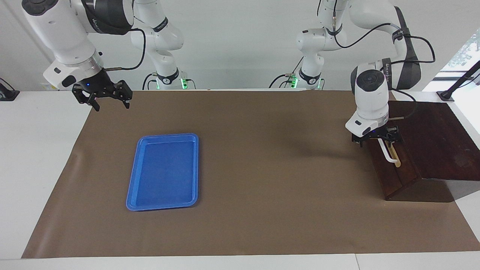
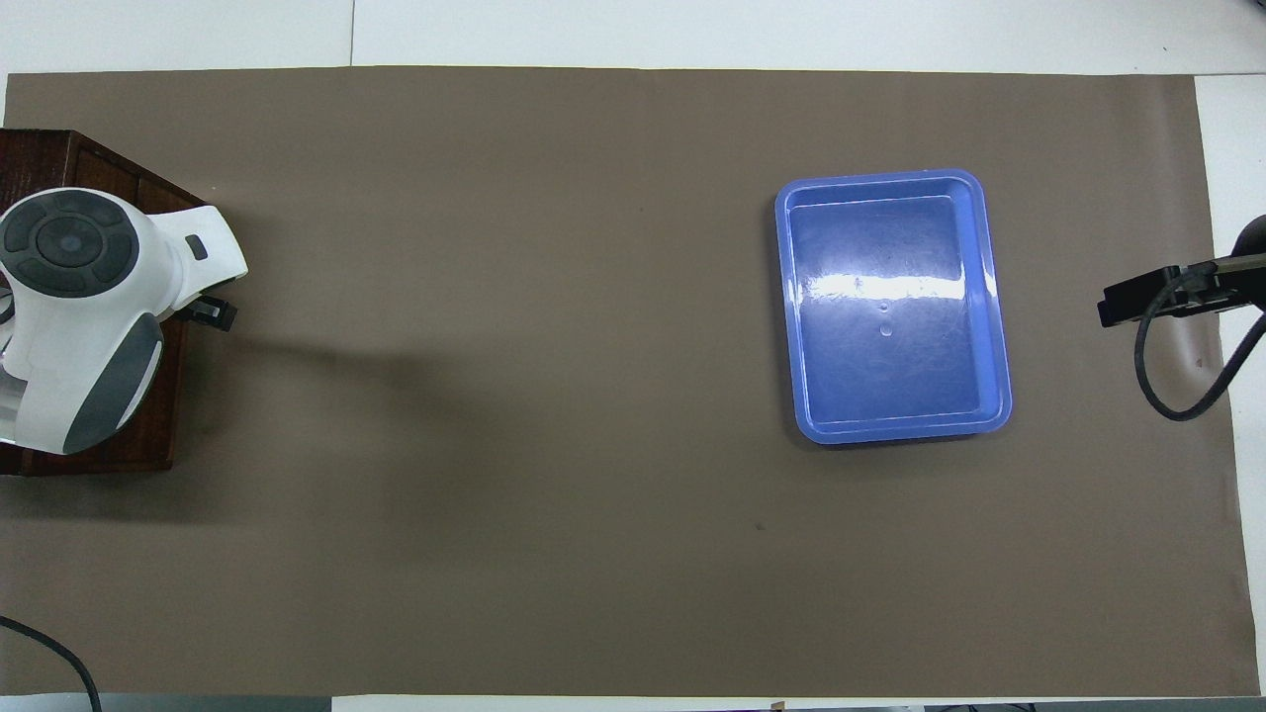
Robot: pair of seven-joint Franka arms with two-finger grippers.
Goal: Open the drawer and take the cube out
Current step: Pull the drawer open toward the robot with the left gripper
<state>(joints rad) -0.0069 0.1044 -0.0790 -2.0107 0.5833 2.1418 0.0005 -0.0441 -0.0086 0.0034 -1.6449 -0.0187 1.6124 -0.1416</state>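
Reading across the facing view, with the blue tray as the landmark.

Right gripper: raised over the middle of the brown mat's short edge at the right arm's end of the table, beside the tray and well apart from it. Fingers spread, holding nothing. This arm waits; judged to be parked clear so it can come in once the drawer is out.

Tray: lies flat on the mat. Nothing in it in either view, only glare on its floor. Probably the set-down place for the cube, though the task sentence does not say so.

Left gripper: well away from the tray, at the left arm's end of the table, down at the front of the drawer. It sits at the robot-side end of the white bar handle, fingers either side of the bar. They are open, not clamped on it. Placement there fits a pull toward the tray.

Drawer: front looks flush with the dark wooden box, no pale interior showing, so judged closed.

Cube: not visible anywhere; presumably inside the drawer. Overhead view adds nothing, as the left arm's wrist covers the handle.
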